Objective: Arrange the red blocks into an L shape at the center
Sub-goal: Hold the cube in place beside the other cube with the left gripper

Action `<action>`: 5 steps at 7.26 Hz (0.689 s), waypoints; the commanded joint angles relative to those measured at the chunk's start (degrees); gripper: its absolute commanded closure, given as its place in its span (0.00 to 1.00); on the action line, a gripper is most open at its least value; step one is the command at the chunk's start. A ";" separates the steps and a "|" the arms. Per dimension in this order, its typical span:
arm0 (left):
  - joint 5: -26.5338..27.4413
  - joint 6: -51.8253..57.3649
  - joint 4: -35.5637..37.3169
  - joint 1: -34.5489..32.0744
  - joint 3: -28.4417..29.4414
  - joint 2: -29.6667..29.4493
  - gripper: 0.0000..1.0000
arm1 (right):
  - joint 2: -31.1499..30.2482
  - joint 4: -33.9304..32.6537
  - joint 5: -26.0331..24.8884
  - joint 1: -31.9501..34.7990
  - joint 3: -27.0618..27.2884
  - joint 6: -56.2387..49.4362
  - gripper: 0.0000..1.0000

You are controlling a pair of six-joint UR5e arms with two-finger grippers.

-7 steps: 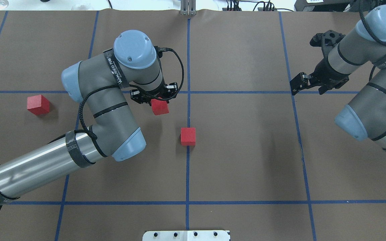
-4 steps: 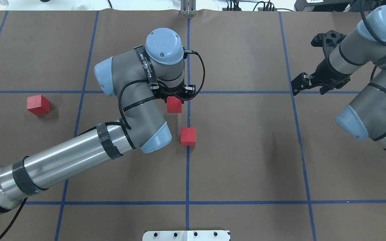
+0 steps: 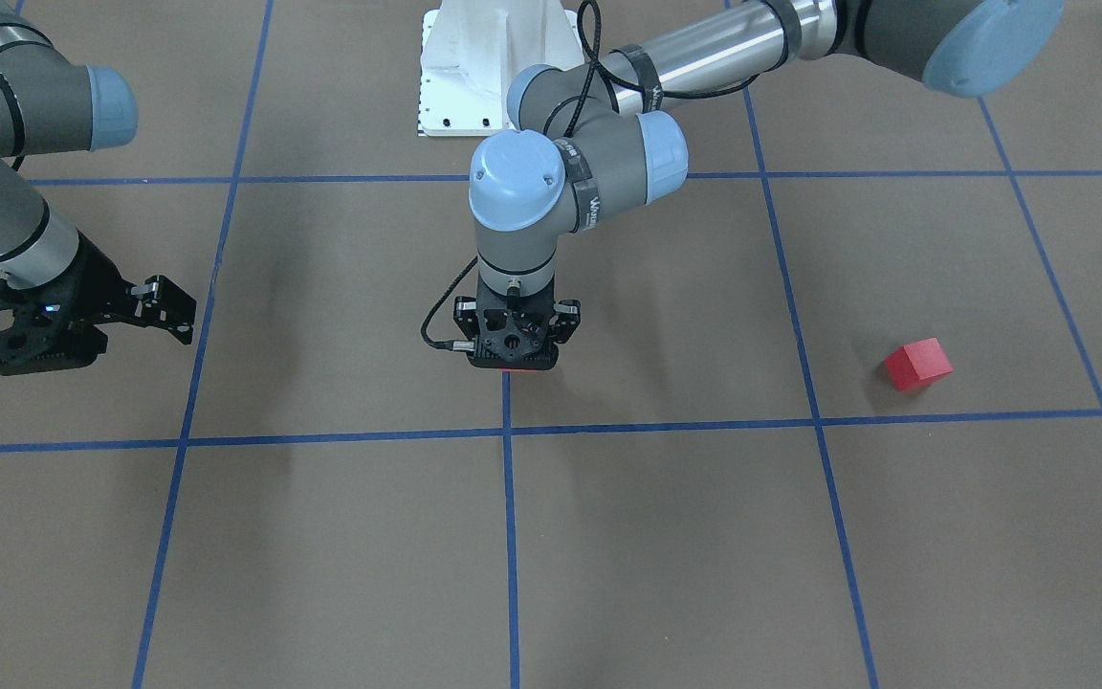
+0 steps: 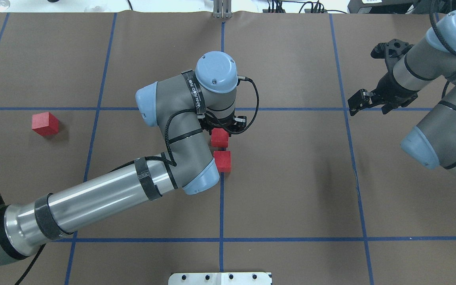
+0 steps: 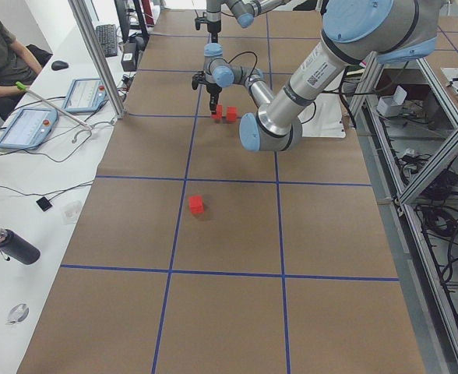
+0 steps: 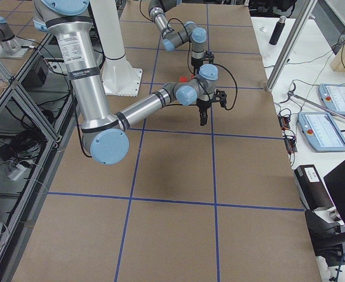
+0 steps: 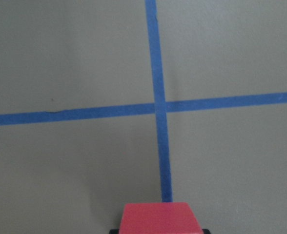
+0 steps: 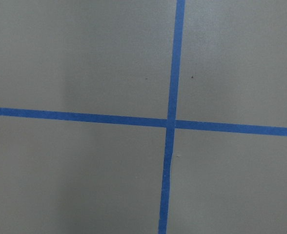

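Note:
My left gripper (image 4: 221, 132) is shut on a red block (image 4: 219, 137) and holds it low over the centre's blue tape line (image 4: 221, 190). The block sits just beyond a second red block (image 4: 223, 161) that rests on that line, with a small gap between them. The held block fills the bottom edge of the left wrist view (image 7: 161, 218). In the front view the left gripper (image 3: 511, 359) hides both blocks but for a red sliver. The third red block (image 4: 45, 123) lies far left, and also shows in the front view (image 3: 917, 364). My right gripper (image 4: 359, 102) hovers open and empty at the far right.
The white metal base (image 4: 220, 278) sits at the near table edge. My left forearm (image 4: 93, 202) lies across the near-left floor. In the left exterior view a seated operator (image 5: 3, 54), tablets and a bottle (image 5: 11, 246) are on the side bench.
My left arm has carried the red block rightward and nearer, from left of the centre line to just beyond the block on the line. The right gripper has drifted slightly right.

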 commanded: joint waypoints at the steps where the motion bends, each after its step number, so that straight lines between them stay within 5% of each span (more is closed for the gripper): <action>1: -0.02 -0.06 0.05 0.54 -0.06 0.18 1.00 | -0.14 0.00 0.00 0.01 0.59 0.33 0.00; 5: -0.11 -0.94 0.66 0.63 -0.06 0.36 1.00 | -0.14 0.00 0.00 -0.08 0.68 0.51 0.00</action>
